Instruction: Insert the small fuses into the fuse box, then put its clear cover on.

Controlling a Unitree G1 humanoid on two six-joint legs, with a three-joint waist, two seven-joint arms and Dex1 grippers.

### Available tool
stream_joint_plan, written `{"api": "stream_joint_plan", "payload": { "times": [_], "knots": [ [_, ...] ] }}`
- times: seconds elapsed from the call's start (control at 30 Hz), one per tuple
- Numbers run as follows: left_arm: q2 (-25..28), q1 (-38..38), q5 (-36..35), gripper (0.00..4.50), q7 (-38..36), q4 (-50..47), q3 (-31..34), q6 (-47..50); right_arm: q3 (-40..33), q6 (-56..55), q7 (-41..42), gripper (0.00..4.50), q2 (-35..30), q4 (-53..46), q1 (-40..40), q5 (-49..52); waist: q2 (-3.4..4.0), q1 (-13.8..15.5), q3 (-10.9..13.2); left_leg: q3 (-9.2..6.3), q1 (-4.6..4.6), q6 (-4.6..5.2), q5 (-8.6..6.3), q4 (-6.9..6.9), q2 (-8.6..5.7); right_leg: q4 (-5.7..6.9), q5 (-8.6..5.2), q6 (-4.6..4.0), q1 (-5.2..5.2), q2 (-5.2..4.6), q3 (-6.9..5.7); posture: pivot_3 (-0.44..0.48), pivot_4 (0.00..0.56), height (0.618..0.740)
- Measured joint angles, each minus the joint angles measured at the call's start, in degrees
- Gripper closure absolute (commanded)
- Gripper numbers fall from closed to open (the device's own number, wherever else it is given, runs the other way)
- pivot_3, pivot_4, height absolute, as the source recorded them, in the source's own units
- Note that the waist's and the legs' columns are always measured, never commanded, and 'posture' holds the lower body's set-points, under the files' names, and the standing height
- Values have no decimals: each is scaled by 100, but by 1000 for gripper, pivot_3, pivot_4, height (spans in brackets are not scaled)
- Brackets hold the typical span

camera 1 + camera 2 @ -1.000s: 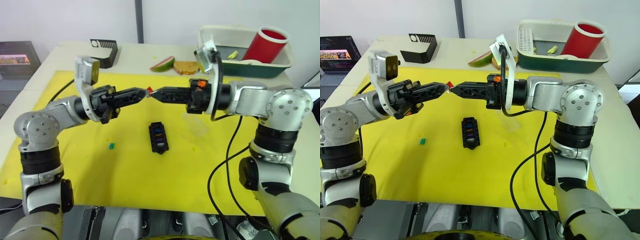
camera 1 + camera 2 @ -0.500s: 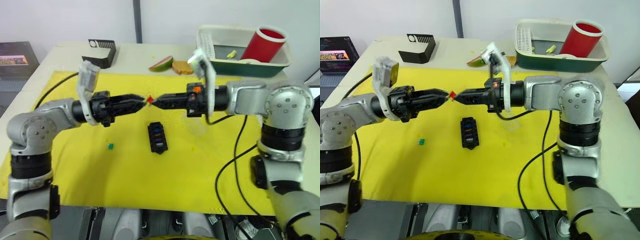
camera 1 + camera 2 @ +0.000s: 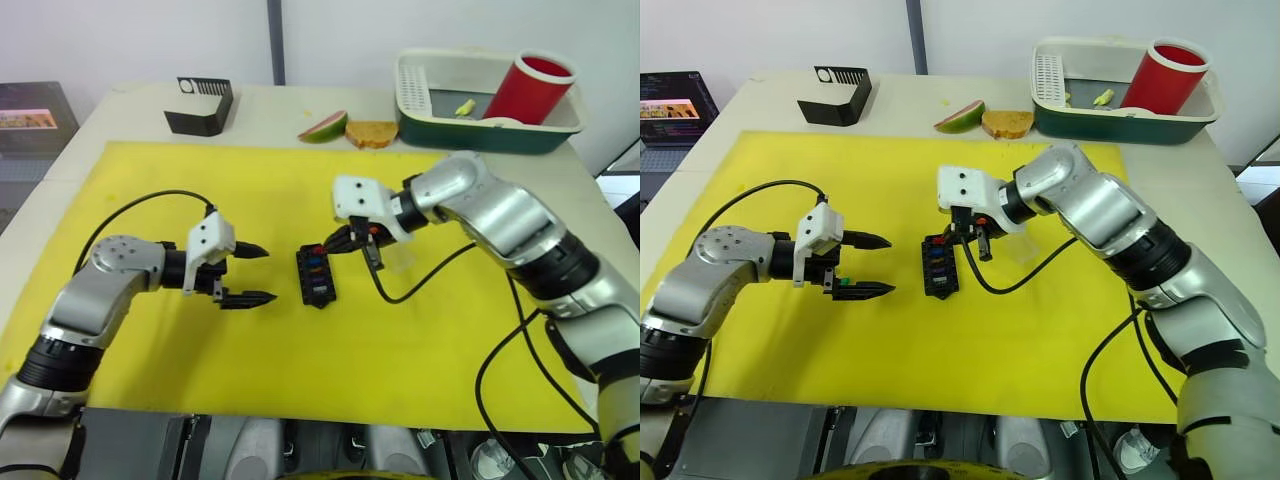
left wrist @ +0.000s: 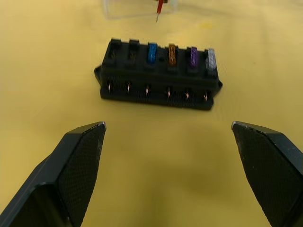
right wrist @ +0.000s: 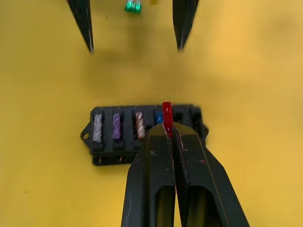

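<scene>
The black fuse box (image 3: 316, 277) lies mid-mat, with clear, purple, amber and blue fuses (image 4: 172, 53) seated in its slots. My right gripper (image 5: 167, 128) hovers over the box, shut on a red fuse (image 5: 166, 113) just above an empty slot beside the blue one. My left gripper (image 3: 268, 274) stands open, low over the mat to the left of the box, nothing between its fingers. A green fuse (image 3: 843, 283) lies on the mat by its lower finger. The clear cover (image 3: 402, 258) lies on the mat to the right of the box.
A yellow mat (image 3: 400, 350) covers the table. At the back are a black slotted holder (image 3: 203, 105), a fruit slice (image 3: 325, 127), bread (image 3: 371, 133) and a green basin (image 3: 480, 135) with a red cup (image 3: 540, 88). A laptop (image 3: 675, 95) sits far left.
The grippers met in mid-air at the red fuse. The left one let go, opened and dropped to the mat; the right one carried the fuse down to the fuse box.
</scene>
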Motion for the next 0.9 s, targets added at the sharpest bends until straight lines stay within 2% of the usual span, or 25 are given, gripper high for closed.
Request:
{"api": "stream_joint_plan", "payload": {
  "times": [0.23, 0.9],
  "knots": [
    [-152, -33, 273, 30, 133, 1, -165, -97, 41, -177, 324, 4500, 602, 623, -181, -650, 0, -4, 0, 0, 0, -13, 8, 0, 0, 1, 0, 0, 0, -2, 0, 0, 150, 740],
    [-171, 137, 366, 30, 177, -54, -163, -140, 22, -379, 804, 4500, 783, 1017, -161, -1470, 1, -12, 0, -1, 0, -23, 12, 0, 0, 2, 1, -1, -1, -6, 0, 0, 150, 740]
  ]
}}
